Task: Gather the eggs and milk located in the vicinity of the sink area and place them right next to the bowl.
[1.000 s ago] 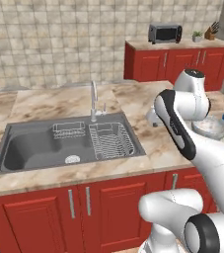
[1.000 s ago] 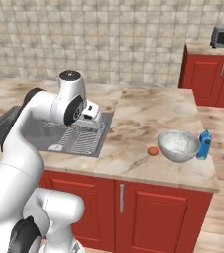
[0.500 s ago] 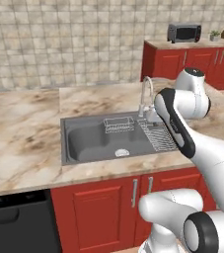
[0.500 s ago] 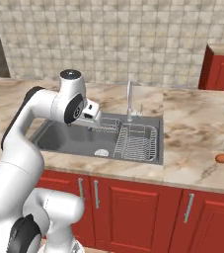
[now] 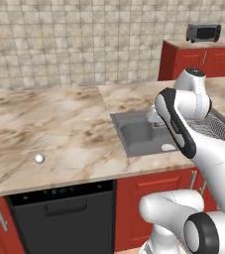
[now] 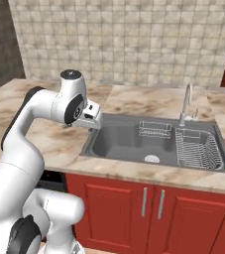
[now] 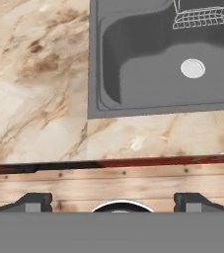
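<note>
Looking down in the hand view on the fingers, spread close to their widest at the bottom edge, with nothing between them and nothing in their grip. Above them, over a strip of wooden floor, then the thin red line of a cabinet front, then the marbled tabletop across the left and middle of the frame.

Found in the upper right of that view: the sink, a grey recessed basin with a round drain and a wire caddy at the top edge.

In the right base view, reaching in from the left with the white arm, its hand level with the left rim of the sink at centre frame. Right of centre in the basin, a wire dish rack; behind it, a tall chrome faucet.

In the left base view, towering on the right with the arm, in front of the sink at centre right. Far to the left on the tabletop, well apart from the basin, a small pale round thing; cannot tell what. Below the tabletop at lower left, a black dishwasher; at upper right, on a red cabinet, a toaster oven.
</note>
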You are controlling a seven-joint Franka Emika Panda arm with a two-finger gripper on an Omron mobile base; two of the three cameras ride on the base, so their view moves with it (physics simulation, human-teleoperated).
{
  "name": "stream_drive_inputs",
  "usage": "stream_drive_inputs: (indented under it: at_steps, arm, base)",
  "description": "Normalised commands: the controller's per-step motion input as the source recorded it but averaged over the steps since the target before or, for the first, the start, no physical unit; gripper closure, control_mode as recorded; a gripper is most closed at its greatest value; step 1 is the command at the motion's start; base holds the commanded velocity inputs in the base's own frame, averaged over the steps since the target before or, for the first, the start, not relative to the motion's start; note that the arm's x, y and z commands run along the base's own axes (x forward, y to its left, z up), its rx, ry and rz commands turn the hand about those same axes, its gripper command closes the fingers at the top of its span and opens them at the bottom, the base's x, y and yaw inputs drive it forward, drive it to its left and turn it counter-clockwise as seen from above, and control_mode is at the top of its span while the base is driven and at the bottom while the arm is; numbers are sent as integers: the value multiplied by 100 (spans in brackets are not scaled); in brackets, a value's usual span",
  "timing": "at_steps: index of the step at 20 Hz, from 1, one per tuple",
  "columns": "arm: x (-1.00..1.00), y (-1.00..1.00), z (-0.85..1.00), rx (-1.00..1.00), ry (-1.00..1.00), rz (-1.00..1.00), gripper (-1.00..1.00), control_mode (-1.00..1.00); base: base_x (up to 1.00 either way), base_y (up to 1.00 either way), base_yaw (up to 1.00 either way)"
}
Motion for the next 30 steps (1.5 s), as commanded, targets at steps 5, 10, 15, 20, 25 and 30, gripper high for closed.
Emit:
stream_drive_inputs:
  at_steps: [5,10,15,20,25,30]
  arm:
    - [0,0,0,0,0,0,-100,100]
    - [0,0,0,0,0,0,-100,100]
    - [0,0,0,0,0,0,-100,100]
    - [0,0,0,0,0,0,-100,100]
    - [25,0,0,0,4,0,-100,-100]
    - [47,0,17,-15,40,1,-100,-100]
  base:
    - [-2,100,0]
    - [0,100,0]
    - [74,75,-2]
    - [52,34,0]
    - [0,0,0]
    - [0,0,0]
